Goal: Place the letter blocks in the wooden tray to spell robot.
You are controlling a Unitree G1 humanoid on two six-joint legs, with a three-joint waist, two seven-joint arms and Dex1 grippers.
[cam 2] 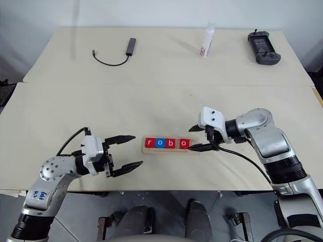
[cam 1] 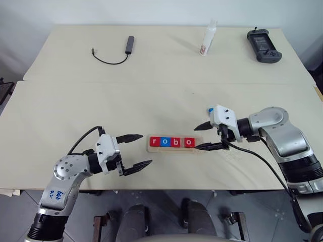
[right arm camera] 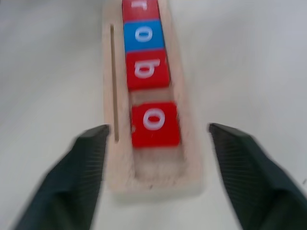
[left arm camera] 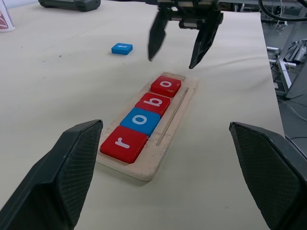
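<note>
Beige table (cam 1: 166,96), white wall behind

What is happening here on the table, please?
A robot is spelling "robot" with letter blocks in a wooden tray. Four blocks, r, o, b, o, already sit in it. The blue last block lies loose on the table. The right gripper hangs open over the tray's empty end; the left gripper waits open beside the tray.

place: lab | evidence: bare table (cam 1: 166,101), handheld controller (cam 1: 264,46), cable (cam 1: 112,54)
</note>
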